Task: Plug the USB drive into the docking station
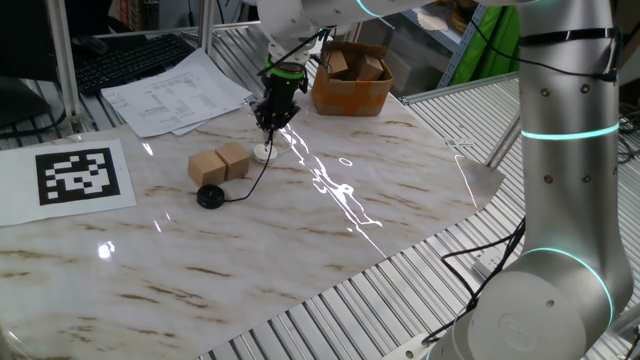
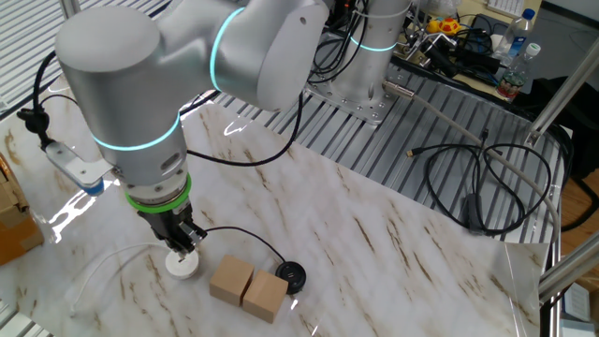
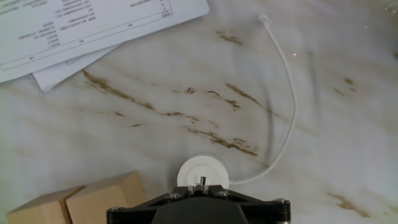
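In one fixed view, the tool (image 1: 266,125) hangs directly above the docking station (image 1: 263,152), a white disc on the marble surface (image 1: 300,240) toward its far edge. A thin black cable (image 1: 262,172) runs from the tool down to a black round puck (image 1: 210,196) beside two wooden cubes (image 1: 218,164). A cardboard box (image 1: 352,82) stands by the far edge.

In the other fixed view, the tool (image 2: 181,241) nearly touches the docking station (image 2: 182,264); its fingers look narrow, pinching the USB drive (image 2: 183,247).

In the hand view, the docking station (image 3: 203,175) lies just ahead of the tool body, a white cord (image 3: 287,118) leading from it; the fingers themselves are hidden. Papers (image 3: 93,28) lie at the far left corner.
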Available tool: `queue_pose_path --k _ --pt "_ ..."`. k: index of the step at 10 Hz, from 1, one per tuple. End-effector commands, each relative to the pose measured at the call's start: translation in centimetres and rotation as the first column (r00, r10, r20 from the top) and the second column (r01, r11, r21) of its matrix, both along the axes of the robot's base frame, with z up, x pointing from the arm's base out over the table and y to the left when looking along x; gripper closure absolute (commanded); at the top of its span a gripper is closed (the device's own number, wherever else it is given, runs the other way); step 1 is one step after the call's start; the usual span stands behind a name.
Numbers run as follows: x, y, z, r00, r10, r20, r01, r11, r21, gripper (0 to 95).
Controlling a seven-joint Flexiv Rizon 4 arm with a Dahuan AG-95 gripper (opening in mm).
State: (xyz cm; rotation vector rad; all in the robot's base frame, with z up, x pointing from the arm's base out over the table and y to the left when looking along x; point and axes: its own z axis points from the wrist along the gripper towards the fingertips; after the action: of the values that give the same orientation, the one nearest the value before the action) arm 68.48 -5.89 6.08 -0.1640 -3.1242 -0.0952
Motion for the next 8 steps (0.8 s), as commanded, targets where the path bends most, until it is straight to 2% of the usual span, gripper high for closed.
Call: queue_pose_path --k 1,4,5,6,8 --pt "-0.05 -0.04 0.06 1.0 0.002 0.0 -0.002 1.0 -0.002 95.0" --pt "-0.05 -0.04 0.06 1.0 -0.002 0.015 0.002 1.0 0.012 95.0" --pt "-0.05 -0.04 0.06 1.0 -0.009 0.01 0.008 1.0 0.016 95.0" --pt "-0.05 -0.04 0.06 1.0 -0.017 0.004 0.017 0.999 0.034 95.0" --pt "-0.05 -0.04 0.06 1.0 -0.012 -0.015 0.012 0.999 0.03 95.0"
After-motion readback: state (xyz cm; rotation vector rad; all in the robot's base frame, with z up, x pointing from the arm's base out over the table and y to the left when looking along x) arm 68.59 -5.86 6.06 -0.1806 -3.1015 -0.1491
